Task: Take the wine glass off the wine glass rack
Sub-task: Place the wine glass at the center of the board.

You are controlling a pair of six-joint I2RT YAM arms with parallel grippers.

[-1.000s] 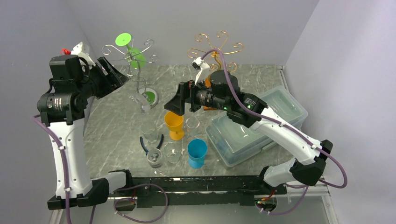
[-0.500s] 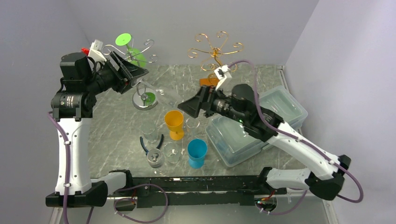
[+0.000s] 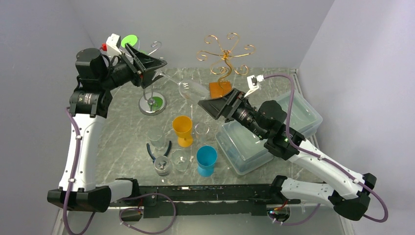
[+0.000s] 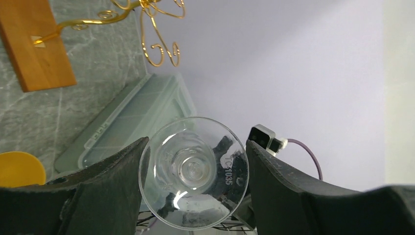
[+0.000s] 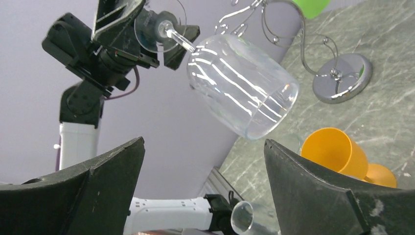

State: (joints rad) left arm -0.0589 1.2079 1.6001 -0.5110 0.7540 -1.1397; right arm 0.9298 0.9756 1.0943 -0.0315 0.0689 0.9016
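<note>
My left gripper is shut on the foot of a clear wine glass and holds it in the air, tilted, with the bowl pointing right. The glass is off the silver rack. In the left wrist view the round foot sits between both fingers. My right gripper is open and empty, just right of the bowl. In the right wrist view the bowl hangs above the gap between my open right gripper's jaws. A green glass hangs on the silver rack.
A gold wire rack on a wooden base stands at the back. An orange goblet, a blue cup, several clear glasses and pliers sit mid-table. A lidded plastic box lies at the right.
My left gripper has lifted the wine glass away from the silver rack, up and to the right. My right arm has drawn back right and turned its open gripper toward the bowl.
</note>
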